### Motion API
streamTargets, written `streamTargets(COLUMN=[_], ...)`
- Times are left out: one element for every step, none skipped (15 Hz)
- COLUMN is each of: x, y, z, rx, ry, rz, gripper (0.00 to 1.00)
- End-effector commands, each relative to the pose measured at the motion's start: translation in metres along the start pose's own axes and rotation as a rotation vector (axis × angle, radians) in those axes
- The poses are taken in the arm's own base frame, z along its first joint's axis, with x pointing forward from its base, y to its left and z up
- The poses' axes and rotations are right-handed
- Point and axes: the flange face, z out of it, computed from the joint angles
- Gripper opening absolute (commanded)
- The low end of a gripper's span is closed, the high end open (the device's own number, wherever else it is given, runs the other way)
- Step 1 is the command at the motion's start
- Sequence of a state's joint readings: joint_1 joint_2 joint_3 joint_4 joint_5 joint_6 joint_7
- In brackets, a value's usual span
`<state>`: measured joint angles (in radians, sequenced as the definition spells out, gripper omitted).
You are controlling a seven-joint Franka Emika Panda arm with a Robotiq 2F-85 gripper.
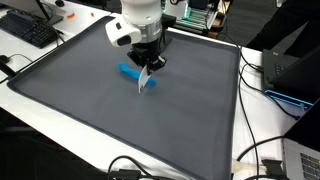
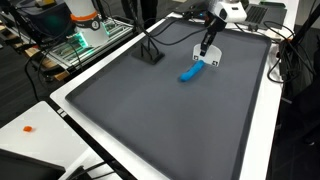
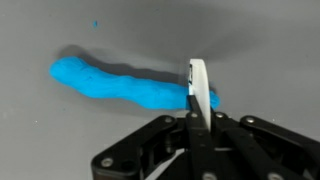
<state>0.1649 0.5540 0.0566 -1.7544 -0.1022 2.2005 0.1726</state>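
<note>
The gripper [image 3: 197, 125] is clamped on a thin white flat tool [image 3: 198, 85], which stands at one end of the blue lumpy strip [image 3: 115, 80] on the gray mat [image 1: 80, 95].

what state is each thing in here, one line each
end effector, shut on the white blade
white blade, gripped, tip down at one end of the blue strip
blue strip, lying flat on the grey mat, lumpy
grey mat, spread flat

Even bright overhead light, soft shadows, wrist view slightly blurred
</note>
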Motion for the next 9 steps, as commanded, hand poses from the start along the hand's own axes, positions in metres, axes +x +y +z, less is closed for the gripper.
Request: streamTargets(x=[0.005,0.005,0.004,0.004,0.004,0.003,0.003,0.002,0.001], y=[0.004,0.005,0.005,0.005,0.006,0.006,0.006,0.006,0.005], z=[0.018,0.020,0.021,0.023,0.024,0.026,0.027,0.028,0.029], rx=[-0.010,-0.010,-0.005,-0.005,-0.005,-0.003,0.002,0.006,0.017], ry=[0.005,0.003,-0.002,-0.009,-0.010,-0.017,-0.023,-0.033,-0.043], rz=[0.022,0.024,0.025,0.027,0.027,0.026,0.023,0.019,0.018], gripper=[0.01,0.01,0.01,0.01,0.01,0.01,0.01,0.01,0.01])
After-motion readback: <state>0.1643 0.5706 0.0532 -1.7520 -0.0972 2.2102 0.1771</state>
